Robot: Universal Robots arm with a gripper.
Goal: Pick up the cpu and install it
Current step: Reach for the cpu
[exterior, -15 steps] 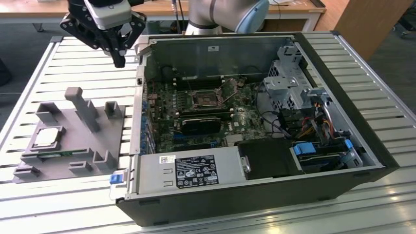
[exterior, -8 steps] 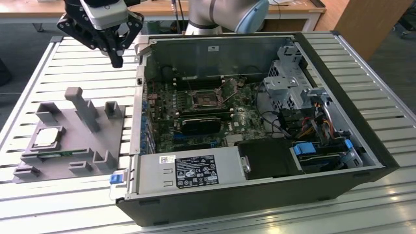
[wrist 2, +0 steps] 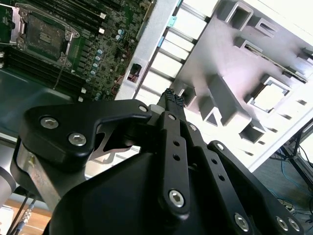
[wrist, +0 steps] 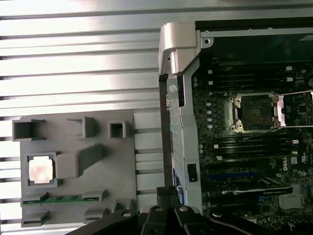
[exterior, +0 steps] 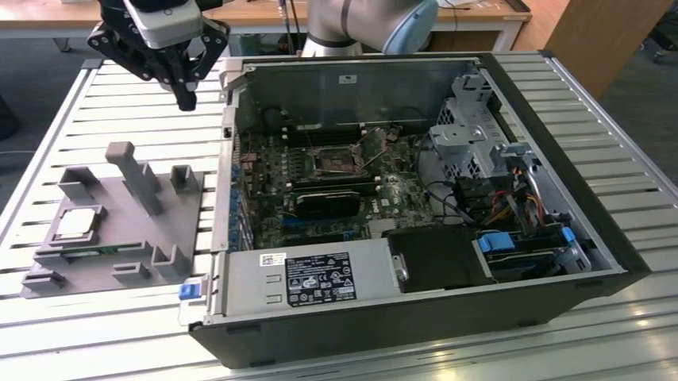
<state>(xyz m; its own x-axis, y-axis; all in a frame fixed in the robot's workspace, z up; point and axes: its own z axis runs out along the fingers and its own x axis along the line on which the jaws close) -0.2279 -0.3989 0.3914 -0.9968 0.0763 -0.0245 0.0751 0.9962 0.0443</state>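
Observation:
The cpu [exterior: 76,224] is a small square chip with a silver top. It lies in a pocket of the grey holder block [exterior: 159,230] on the slatted table, at the exterior view's left. It also shows in both wrist views, cpu [wrist 2: 268,98] and cpu [wrist: 40,170]. My gripper [exterior: 187,98] hangs high above the table beyond the block, beside the case's corner. It is shut with nothing in it, fingertips [wrist 2: 171,96] pressed together. The empty motherboard socket [exterior: 339,159] sits inside the open computer case [exterior: 551,119]; in both wrist views it is the socket [wrist: 257,112], [wrist 2: 44,34].
A green memory stick [wrist: 61,199] rests in a slot of the holder block near the cpu. Tall grey posts [exterior: 136,178] rise from the block. The case's metal wall [exterior: 227,159] stands between block and motherboard. Cables and a drive cage [exterior: 477,135] crowd the case's far side.

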